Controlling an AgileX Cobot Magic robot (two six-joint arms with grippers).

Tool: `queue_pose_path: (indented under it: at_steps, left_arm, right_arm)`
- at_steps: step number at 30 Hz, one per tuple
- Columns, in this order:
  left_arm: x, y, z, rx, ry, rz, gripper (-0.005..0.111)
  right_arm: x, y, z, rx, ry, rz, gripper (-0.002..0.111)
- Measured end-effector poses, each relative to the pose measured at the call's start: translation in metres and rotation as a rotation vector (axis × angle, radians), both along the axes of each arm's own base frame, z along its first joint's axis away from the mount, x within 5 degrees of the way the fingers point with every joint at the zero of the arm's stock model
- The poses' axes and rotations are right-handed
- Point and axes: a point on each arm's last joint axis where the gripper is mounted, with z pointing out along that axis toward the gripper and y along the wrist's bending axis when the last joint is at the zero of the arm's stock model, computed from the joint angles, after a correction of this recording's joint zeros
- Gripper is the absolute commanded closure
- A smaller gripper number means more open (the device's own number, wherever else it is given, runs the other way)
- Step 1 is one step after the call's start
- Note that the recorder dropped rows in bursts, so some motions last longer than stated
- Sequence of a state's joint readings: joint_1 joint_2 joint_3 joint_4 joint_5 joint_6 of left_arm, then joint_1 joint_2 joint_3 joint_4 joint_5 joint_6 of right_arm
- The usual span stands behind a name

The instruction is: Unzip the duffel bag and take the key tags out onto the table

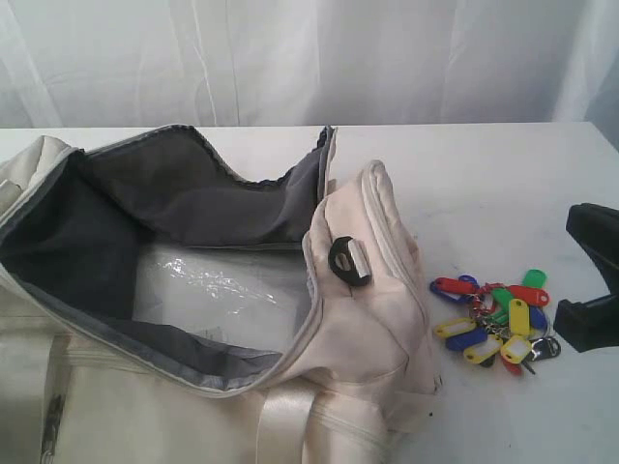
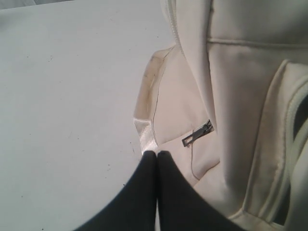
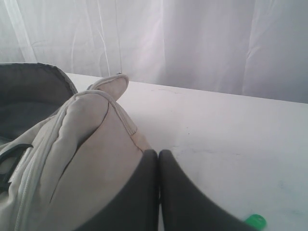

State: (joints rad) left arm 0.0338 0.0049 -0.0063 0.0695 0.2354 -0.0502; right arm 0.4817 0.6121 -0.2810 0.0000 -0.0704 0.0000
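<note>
Soft matt cloth duffel bag (image 1: 368,290), seemingly glossy plastic key tags (image 1: 498,319), matt table (image 1: 484,193).

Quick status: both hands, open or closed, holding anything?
Left hand: closed, fingers not quite together, most likely holding a thin pinch of the duffel bag's fabric.
Right hand: closed, fingers pressed together, nothing held.

White pleated curtain (image 1: 290,58) across back; soft diffuse light

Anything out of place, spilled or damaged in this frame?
Nothing stands out. The duffel bag gapes open with crinkled clear plastic inside; the key tags lie bunched on the table beside it.
</note>
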Motion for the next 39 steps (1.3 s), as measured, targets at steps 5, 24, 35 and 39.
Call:
queue_pose_path:
  at_steps: [5,24,35,39]
  left_arm:
    - [0.0,0.0,0.0,0.003,0.0,-0.001,0.107]
    - [0.0,0.0,0.0,0.003,0.0,-0.001,0.107]
    - [0.0,0.0,0.0,0.003,0.0,-0.001,0.107]
    - [0.0,0.0,0.0,0.003,0.0,-0.001,0.107]
  right_arm:
    - [0.0,0.0,0.0,0.0,0.0,0.0,0.108]
    - [-0.044,-0.04,0.015,0.059,-0.179,-0.207,0.108]
    - [-0.049,-0.049,-0.036,0.051,-0.096,-0.325,0.108]
    - [-0.048,-0.049,-0.061,0.034,-0.033,-0.327,0.108]
